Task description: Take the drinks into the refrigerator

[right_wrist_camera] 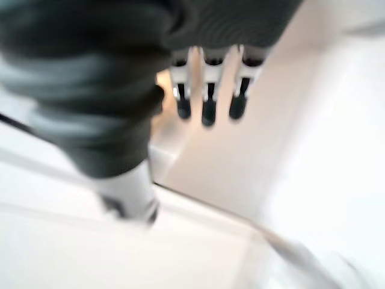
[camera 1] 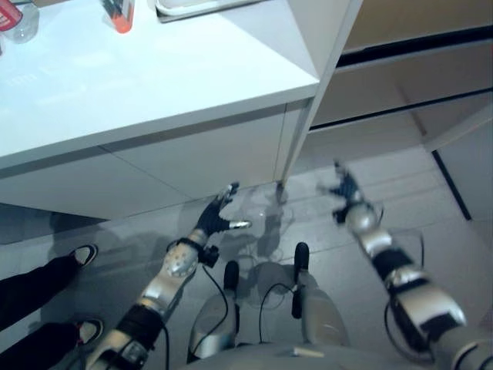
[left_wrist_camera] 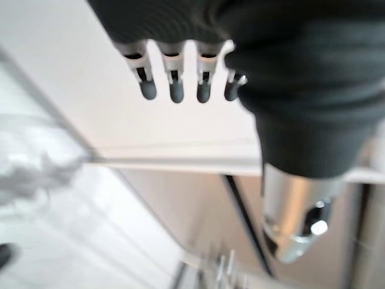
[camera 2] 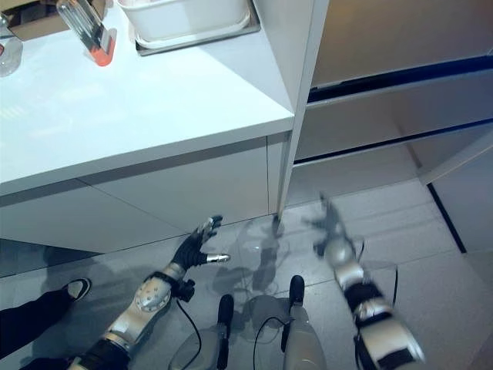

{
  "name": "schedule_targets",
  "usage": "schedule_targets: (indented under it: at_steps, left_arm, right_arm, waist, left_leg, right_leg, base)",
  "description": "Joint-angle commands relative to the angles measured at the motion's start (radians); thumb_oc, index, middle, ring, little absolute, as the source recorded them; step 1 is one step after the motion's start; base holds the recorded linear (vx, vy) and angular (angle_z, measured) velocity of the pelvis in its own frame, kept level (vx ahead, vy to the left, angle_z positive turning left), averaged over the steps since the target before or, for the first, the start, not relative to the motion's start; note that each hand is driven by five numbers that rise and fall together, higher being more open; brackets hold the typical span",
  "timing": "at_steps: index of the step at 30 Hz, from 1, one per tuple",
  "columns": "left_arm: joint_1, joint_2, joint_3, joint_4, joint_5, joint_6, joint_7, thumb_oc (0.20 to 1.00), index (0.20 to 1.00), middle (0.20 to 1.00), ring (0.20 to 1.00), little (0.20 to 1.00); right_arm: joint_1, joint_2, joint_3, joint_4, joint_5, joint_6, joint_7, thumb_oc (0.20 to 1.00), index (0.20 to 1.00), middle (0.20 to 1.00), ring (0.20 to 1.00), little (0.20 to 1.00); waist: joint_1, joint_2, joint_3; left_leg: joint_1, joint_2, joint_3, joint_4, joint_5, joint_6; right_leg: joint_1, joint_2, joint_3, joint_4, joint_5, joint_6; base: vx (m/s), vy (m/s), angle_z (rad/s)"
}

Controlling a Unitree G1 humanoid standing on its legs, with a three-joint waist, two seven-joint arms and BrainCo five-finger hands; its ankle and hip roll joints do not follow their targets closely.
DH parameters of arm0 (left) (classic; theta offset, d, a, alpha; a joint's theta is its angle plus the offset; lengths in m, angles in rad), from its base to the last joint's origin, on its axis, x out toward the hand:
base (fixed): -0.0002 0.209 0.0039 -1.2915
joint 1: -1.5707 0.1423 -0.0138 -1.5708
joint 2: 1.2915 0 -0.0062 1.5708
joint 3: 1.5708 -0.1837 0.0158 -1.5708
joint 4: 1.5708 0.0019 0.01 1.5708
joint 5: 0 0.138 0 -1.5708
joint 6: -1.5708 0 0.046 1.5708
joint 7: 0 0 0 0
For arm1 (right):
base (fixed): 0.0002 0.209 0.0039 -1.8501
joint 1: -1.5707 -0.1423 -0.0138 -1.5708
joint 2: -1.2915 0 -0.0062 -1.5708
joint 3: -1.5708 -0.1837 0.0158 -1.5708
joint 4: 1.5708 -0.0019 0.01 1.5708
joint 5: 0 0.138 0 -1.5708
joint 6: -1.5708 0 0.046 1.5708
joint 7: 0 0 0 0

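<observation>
Honestly, both the left hand (camera 1: pixel 214 218) and right hand (camera 1: pixel 344 193) hang empty with fingers relaxed, while the clear bottle (camera 2: pixel 86 27) sits far up on the white counter (camera 2: pixel 154 100), probably light and slick, so grab mid-body.

White counter (camera 1: pixel 154 85) above me, plain white cabinet fronts (camera 1: pixel 192 158) beneath. Grey tiled floor (camera 1: pixel 308 193) under me. Beige cabinet (camera 2: pixel 385 46) with dark gaps to my right.

Head stereo pair is looking steeply down, sharing white counter (camera 1: pixel 139 85) and grey floor (camera 2: pixel 431 270); wrist cams are looking close along fingers.
</observation>
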Motion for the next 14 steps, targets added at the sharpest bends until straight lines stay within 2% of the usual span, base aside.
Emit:
schedule_targets:
  at_steps: [1, 2, 5, 6, 7, 8, 9, 10, 11, 14]
  left_arm:
    - [-0.016, -0.071, 0.042, 0.111, -0.026, -0.008, 0.040, 1.000, 1.000, 1.000, 1.000, 1.000]
    - [-0.017, -0.072, 0.041, 0.114, -0.025, -0.010, 0.040, 1.000, 1.000, 1.000, 1.000, 1.000]
    - [-0.058, -0.164, 0.106, 0.438, -0.060, 0.029, 0.052, 1.000, 1.000, 1.000, 1.000, 1.000]
    - [-0.059, -0.165, 0.107, 0.441, -0.060, 0.027, 0.052, 1.000, 1.000, 1.000, 1.000, 1.000]
    - [-0.090, -0.185, 0.133, 0.604, -0.027, 0.042, 0.070, 1.000, 1.000, 1.000, 1.000, 1.000]
    - [-0.092, -0.186, 0.133, 0.607, -0.026, 0.040, 0.071, 1.000, 1.000, 1.000, 1.000, 1.000]
    - [-0.113, -0.204, 0.179, 0.767, 0.018, 0.064, 0.081, 1.000, 1.000, 1.000, 1.000, 1.000]
    - [-0.114, -0.205, 0.179, 0.769, 0.019, 0.062, 0.082, 1.000, 1.000, 1.000, 1.000, 1.000]
    - [-0.113, -0.220, 0.222, 0.874, 0.043, 0.085, 0.074, 1.000, 1.000, 1.000, 1.000, 1.000]
    - [-0.097, -0.226, 0.280, 0.964, 0.033, 0.112, 0.061, 1.000, 1.000, 1.000, 1.000, 1.000]
  right_arm:
    - [-0.039, 0.019, -0.004, 0.110, 0.077, -0.053, 0.048, 1.000, 1.000, 1.000, 1.000, 1.000]
    - [-0.040, 0.019, -0.003, 0.112, 0.078, -0.055, 0.048, 1.000, 1.000, 1.000, 1.000, 1.000]
    - [0.026, 0.076, 0.025, 0.282, 0.060, -0.039, 0.091, 1.000, 1.000, 1.000, 1.000, 1.000]
    - [0.026, 0.076, 0.025, 0.283, 0.060, -0.039, 0.091, 1.000, 1.000, 1.000, 1.000, 1.000]
    - [0.065, 0.093, 0.015, 0.333, 0.060, -0.030, 0.103, 1.000, 1.000, 1.000, 1.000, 1.000]
    - [0.065, 0.093, 0.015, 0.334, 0.060, -0.031, 0.103, 1.000, 1.000, 1.000, 1.000, 1.000]
    - [0.114, 0.109, -0.017, 0.389, 0.078, -0.027, 0.114, 1.000, 1.000, 1.000, 1.000, 1.000]
    - [0.115, 0.109, -0.017, 0.389, 0.078, -0.027, 0.114, 1.000, 1.000, 1.000, 1.000, 1.000]
    - [0.159, 0.121, -0.049, 0.432, 0.102, -0.022, 0.122, 1.000, 1.000, 1.000, 1.000, 1.000]
    - [0.196, 0.135, -0.073, 0.444, 0.134, -0.024, 0.134, 1.000, 1.000, 1.000, 1.000, 1.000]
  waist:
    - [0.001, 0.006, -0.064]
    - [0.000, 0.007, -0.063]
    - [-0.011, 0.002, -0.106]
    - [-0.012, 0.003, -0.106]
    - [-0.020, -0.001, -0.130]
    - [-0.020, 0.000, -0.129]
    - [-0.029, -0.004, -0.158]
    - [-0.029, -0.003, -0.158]
    - [-0.037, -0.004, -0.191]
    - [-0.046, -0.006, -0.222]
  left_leg:
    - [-0.022, -0.065, -0.019, -0.005, -0.023, 0.112]
    - [-0.021, -0.065, -0.020, -0.005, -0.024, 0.112]
    - [0.013, -0.061, -0.022, -0.002, -0.036, 0.112]
    - [0.014, -0.061, -0.022, -0.002, -0.036, 0.112]
    - [0.032, -0.054, -0.024, -0.004, -0.041, 0.108]
    - [0.033, -0.054, -0.024, -0.005, -0.041, 0.108]
    - [0.051, -0.049, -0.020, -0.007, -0.048, 0.106]
    - [0.052, -0.049, -0.020, -0.008, -0.049, 0.106]
    - [0.073, -0.045, -0.019, -0.014, -0.055, 0.103]
    - [0.098, -0.039, -0.017, -0.023, -0.060, 0.099]
  right_leg:
    - [-0.005, -0.001, 0.030, 0.209, -0.156, 0.048]
    - [-0.004, -0.001, 0.029, 0.210, -0.157, 0.047]
    - [0.025, 0.003, 0.024, 0.210, -0.170, 0.043]
    - [0.027, 0.003, 0.024, 0.210, -0.171, 0.043]
    - [0.049, 0.007, 0.019, 0.203, -0.178, 0.039]
    - [0.050, 0.007, 0.019, 0.203, -0.179, 0.039]
    - [0.070, 0.010, 0.017, 0.194, -0.184, 0.036]
    - [0.072, 0.011, 0.016, 0.194, -0.185, 0.036]
    - [0.096, 0.014, 0.014, 0.182, -0.191, 0.033]
    - [0.122, 0.019, 0.010, 0.170, -0.197, 0.031]
  base:
    - [0.06, -0.021, 0.05]
    - [0.07, -0.023, 0.08]
    - [0.09, -0.015, 0.03]
    - [0.14, -0.030, 0.02]
    - [0.07, -0.021, 0.01]
    - [0.16, -0.040, 0.02]
    - [0.09, -0.020, 0.07]
    - [0.20, -0.034, 0.06]
    - [0.11, -0.015, 0.02]
    - [0.15, -0.025, -0.01]
